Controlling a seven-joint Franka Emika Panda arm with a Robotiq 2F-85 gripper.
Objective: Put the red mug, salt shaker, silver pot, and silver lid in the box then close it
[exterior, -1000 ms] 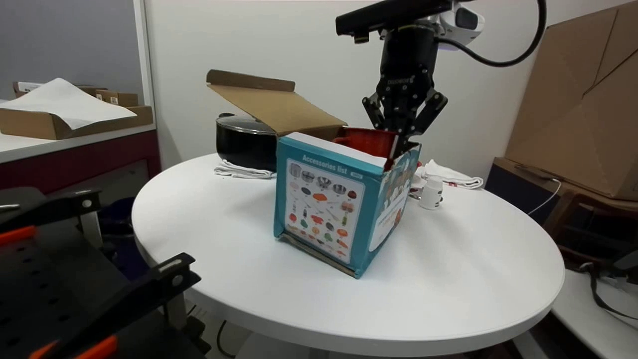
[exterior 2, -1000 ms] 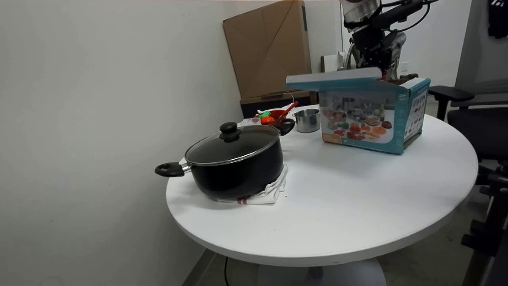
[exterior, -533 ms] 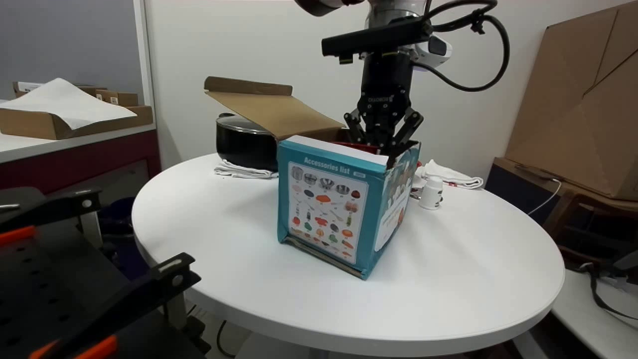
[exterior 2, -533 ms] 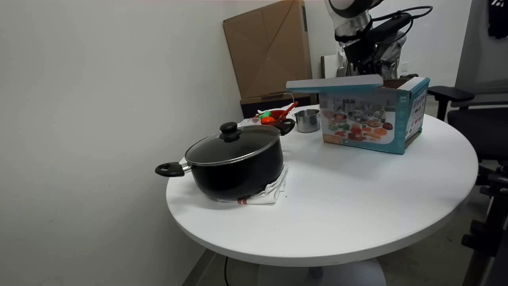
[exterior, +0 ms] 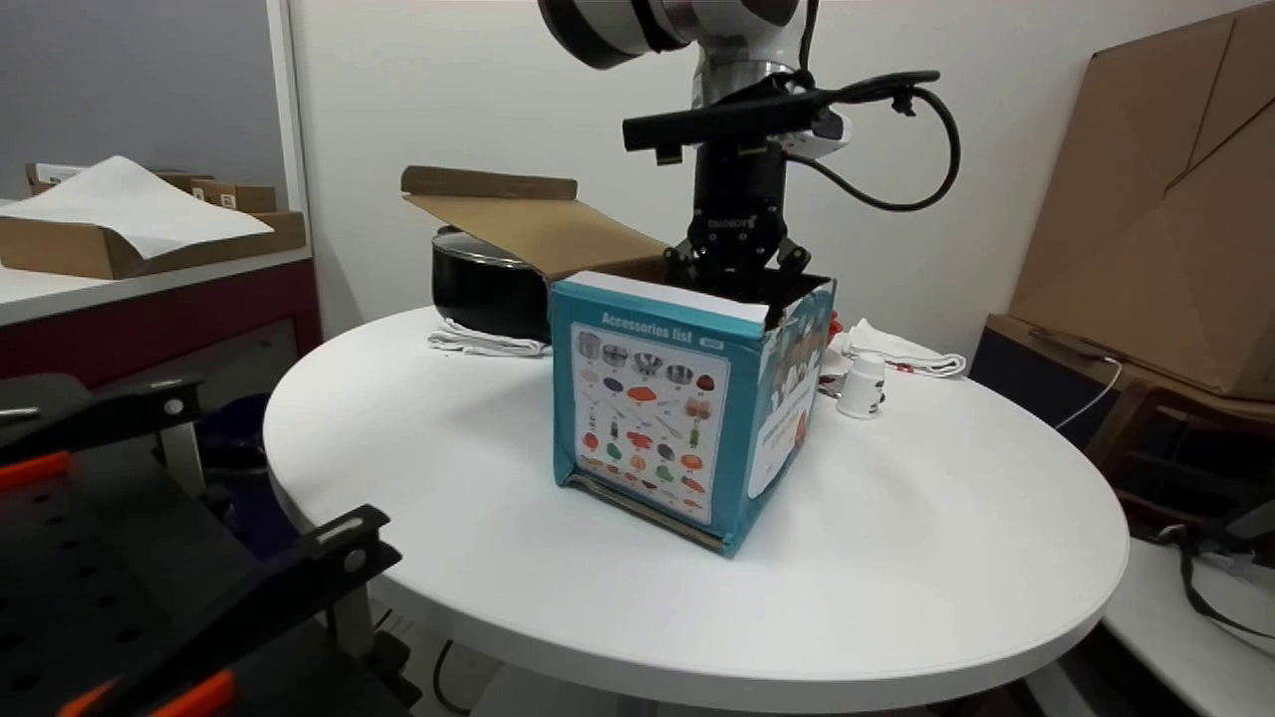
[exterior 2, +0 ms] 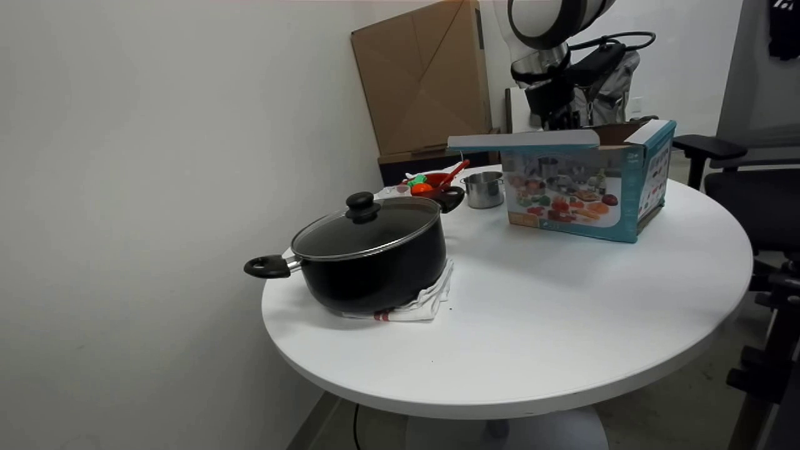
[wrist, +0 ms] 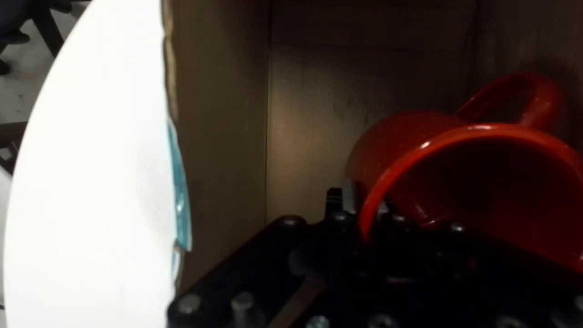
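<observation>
On the left I see the black pot [exterior 2: 372,278], resting on a folded cloth [exterior 2: 431,302]; in an exterior view it stands between eight and nine o'clock from the box [exterior 2: 565,187]. Then comes the silver pot [exterior 2: 484,191], at nine o'clock, near the box. In an exterior view the flap [exterior: 543,227] of the box is open toward ten o'clock. Inside the box, the wrist view shows the gripper [wrist: 364,202] grasping the mug [wrist: 478,182] by its wall, with the handle [wrist: 543,99] toward one o'clock. To the right, in an exterior view, the shaker [exterior: 862,386] stands upright at three o'clock from the box.
</observation>
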